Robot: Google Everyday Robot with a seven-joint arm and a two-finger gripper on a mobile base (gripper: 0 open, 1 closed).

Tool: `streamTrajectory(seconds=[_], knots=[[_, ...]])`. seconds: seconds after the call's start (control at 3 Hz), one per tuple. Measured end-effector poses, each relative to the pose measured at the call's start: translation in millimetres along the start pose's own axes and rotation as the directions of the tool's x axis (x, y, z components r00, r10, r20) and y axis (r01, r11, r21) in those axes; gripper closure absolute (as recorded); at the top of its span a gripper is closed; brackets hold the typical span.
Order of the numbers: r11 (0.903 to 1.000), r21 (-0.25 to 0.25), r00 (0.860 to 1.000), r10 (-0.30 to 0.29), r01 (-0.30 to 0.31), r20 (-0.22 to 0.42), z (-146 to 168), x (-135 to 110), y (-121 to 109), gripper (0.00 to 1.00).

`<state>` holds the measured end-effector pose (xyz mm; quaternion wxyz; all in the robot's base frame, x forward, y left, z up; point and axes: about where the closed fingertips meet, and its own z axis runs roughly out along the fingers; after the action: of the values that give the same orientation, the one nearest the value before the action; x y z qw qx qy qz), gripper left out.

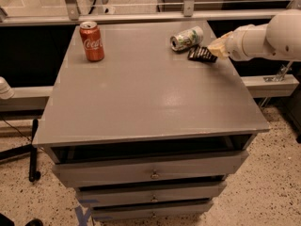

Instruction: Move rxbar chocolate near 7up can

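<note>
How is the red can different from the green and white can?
The Coca-Cola can is red and stands upright at the back left. The 7up can is green and white and lies on its side at the back right, near the gripper. Both are drink cans.

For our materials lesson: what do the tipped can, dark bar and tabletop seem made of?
7up can: likely thin metal, silvery end. rxbar chocolate, at the gripper: dark wrapper, probably plastic film. The table: grey, faint sheen; painted metal or laminate.
</note>
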<state>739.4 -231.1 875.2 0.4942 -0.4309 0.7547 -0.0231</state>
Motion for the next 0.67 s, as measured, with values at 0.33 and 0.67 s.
streamTrajectory(seconds=[0.33, 0.67], knots=[[1.0, 0.006, 1.0, 0.003, -0.003, -0.011, 6.4, 5.3, -4.0, 0.59], [1.0, 0.007, 1.0, 0.006, -0.006, -0.016, 11.0, 7.8, -4.7, 0.35]])
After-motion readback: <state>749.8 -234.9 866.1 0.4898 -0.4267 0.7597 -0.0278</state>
